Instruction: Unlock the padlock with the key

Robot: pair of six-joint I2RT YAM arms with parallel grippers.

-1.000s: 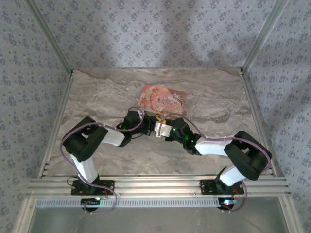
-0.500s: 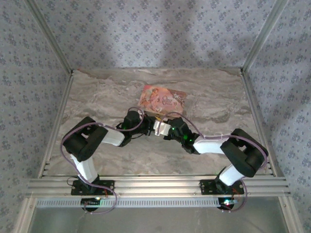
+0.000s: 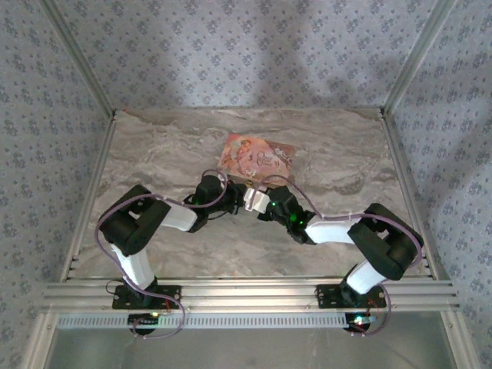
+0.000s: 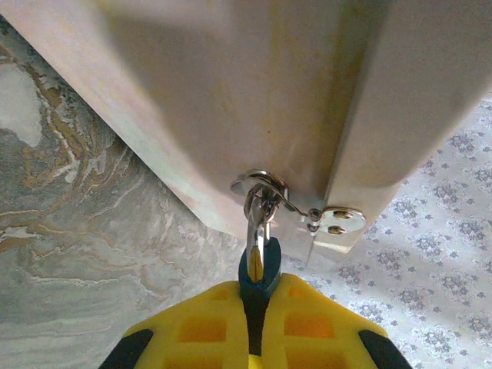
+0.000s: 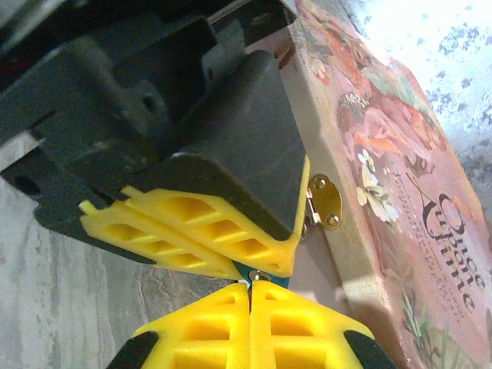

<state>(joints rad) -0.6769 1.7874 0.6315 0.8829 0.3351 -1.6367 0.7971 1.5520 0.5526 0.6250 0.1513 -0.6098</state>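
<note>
Left wrist view: the left gripper (image 4: 257, 290) is clamped narrowly on the padlock (image 4: 259, 265), whose blue body is pinched between the pads.
Padlock axis: the shackle (image 4: 255, 219) is pointed away from the fingers and is threaded through the ring (image 4: 265, 178) on the pink box (image 4: 231, 100).
Right gripper (image 5: 250, 296): the jaws are pressed together, and no key can be made out between them.
Relation: the 2 grippers are set tip to tip, so the padlock's free end is judged nearest the right fingertips.

— What sort of place is this?
— A robot test cell in a lab, not a home. A pair of robot arms (image 3: 142, 231) is bolted to metal rails (image 3: 246, 294) at the near edge of the marble-look tabletop (image 3: 154, 154). Metal posts (image 3: 77, 58) frame the corners, and patterned walls (image 3: 246, 54) box it in.
</note>
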